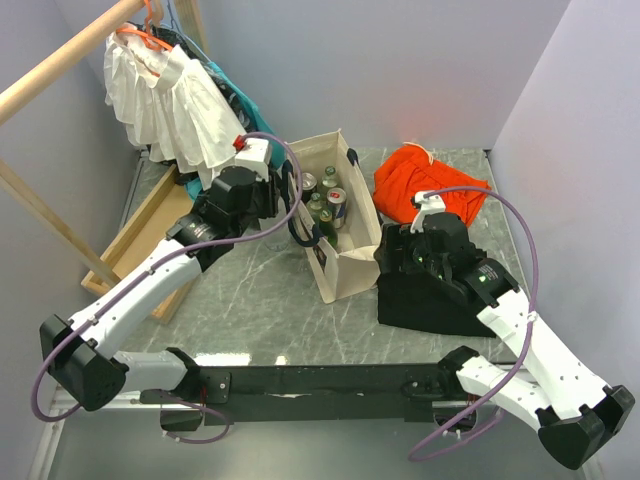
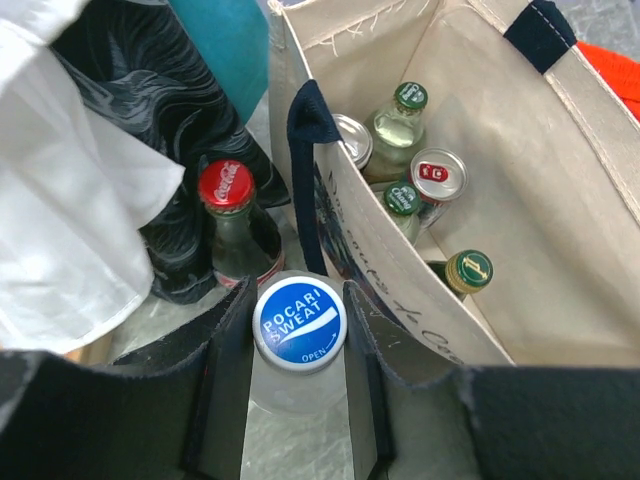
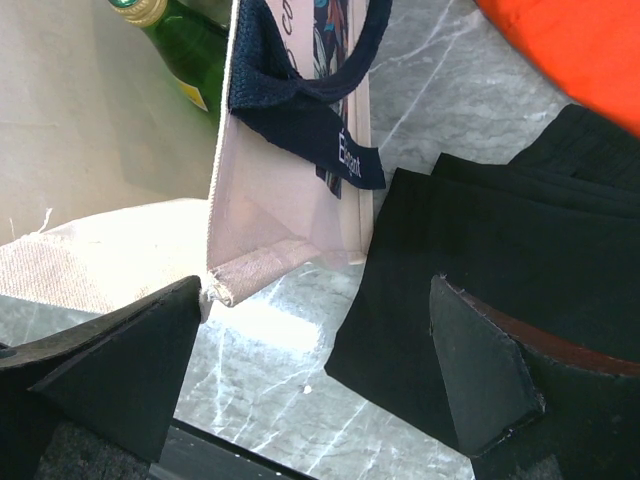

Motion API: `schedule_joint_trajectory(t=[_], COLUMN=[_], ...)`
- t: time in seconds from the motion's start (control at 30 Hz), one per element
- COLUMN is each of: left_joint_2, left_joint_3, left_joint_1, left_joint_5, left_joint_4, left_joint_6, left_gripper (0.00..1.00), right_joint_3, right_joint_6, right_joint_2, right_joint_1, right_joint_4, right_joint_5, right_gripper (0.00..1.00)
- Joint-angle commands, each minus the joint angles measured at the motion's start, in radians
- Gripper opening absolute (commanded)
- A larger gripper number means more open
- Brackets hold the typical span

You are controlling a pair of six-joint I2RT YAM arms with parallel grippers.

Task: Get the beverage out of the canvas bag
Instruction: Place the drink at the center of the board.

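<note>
With your left gripper (image 2: 297, 330) clamped on the Pocari Sweat bottle (image 2: 299, 322), lower straight, clearing the Coca-Cola bottle (image 2: 226, 190) at eleven o'clock; your right gripper (image 3: 318, 330) is spread apart.

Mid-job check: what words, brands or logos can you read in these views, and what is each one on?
"POCARI SWEAT", "OPEN": blue cap of the bottle in the left gripper.
"Coca-Cola": red cap, outside the canvas bag.
Cursive print on the canvas bag's side: cut off, unreadable.
White lettering on the black handle: "Elegant".
Logos on the green caps: too small.
</note>
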Motion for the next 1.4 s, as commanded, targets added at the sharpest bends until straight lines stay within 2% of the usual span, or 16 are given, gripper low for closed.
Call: schedule_joint_trajectory(t=[0.0,0.53,1.07,1.37], left_joint_2=[-0.015,0.017,0.156,0.184], left_joint_3=[-0.002,-0.110,-0.092,-0.099], left_joint_1=[0.002,0.002,0.002,0.002], left_joint_5=[0.009,-0.002,-0.011,-0.024], left_joint_4=[0.278,0.456,0.501,0.532], left_joint_6=[-0.032,-0.029,-0.021,-0.020], left_gripper=[0.01,0.01,0.01,0.01], right_joint_3=[-0.002,-0.001,0.005,0.013], right_joint_6=[-0.027,-0.028,-0.030,-0.037], right_joint_2=[0.004,0.013,0.021,0.039], right_joint_1=[0.010,0.008,0.010,0.008], right_joint_4=[-0.031,-0.031,-0.036,-0.036], right_joint_5=[0.019,0.028,0.037,0.036], right_gripper=[1.00,1.00,1.00,1.00])
